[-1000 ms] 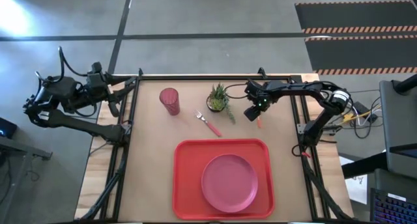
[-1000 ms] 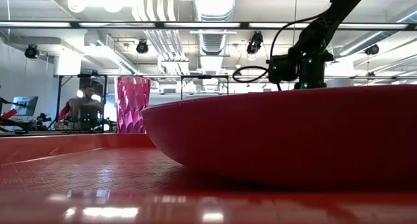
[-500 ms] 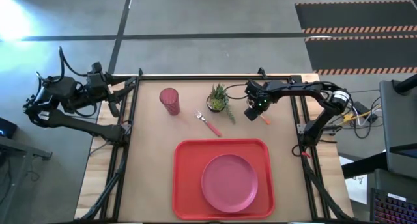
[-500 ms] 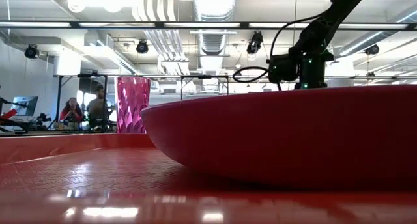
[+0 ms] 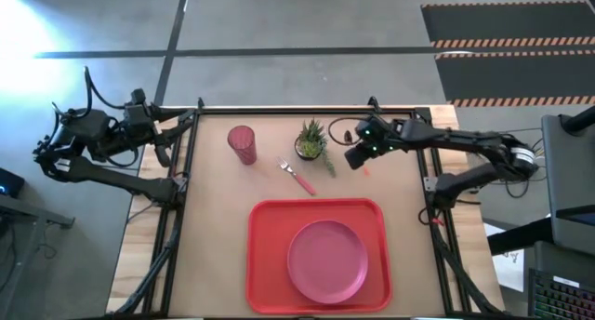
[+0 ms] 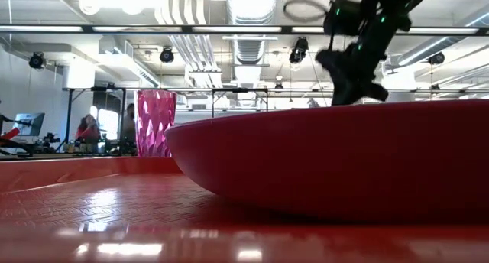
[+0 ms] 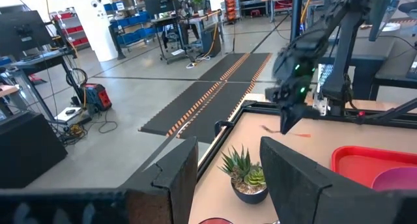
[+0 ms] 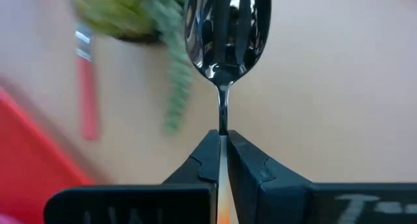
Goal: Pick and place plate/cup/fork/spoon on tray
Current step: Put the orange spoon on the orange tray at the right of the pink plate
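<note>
My right gripper [image 5: 354,159] hangs over the far right part of the table, beside the potted plant, shut on the spoon [image 8: 227,32]. The spoon's silver bowl sticks out past the fingertips. The fork [image 5: 297,177] lies flat on the table between the plant and the tray. The red-pink cup [image 5: 242,144] stands upright at the far left. The pink plate [image 5: 327,260] lies in the red tray [image 5: 265,255] at the near edge. My left gripper [image 7: 228,178] waits open beyond the table's far left corner. My right gripper pinches the spoon's thin neck [image 8: 223,123], where the metal meets the orange handle, between its two fingertips. The spoon lies along the fingers, bowl forward, with the orange handle running back between them. The fingers slant downward. The spoon is off the table.
A small potted green plant [image 5: 311,141] stands just left of my right gripper, between it and the cup. The tray's right half beside the plate and its left strip are bare. People sit in the room beyond the table [image 6: 88,129].
My right gripper has shut on the spoon, which lay on the table right of the plant. It has then risen and tipped, lifting the spoon off the table. My left gripper has kept still.
</note>
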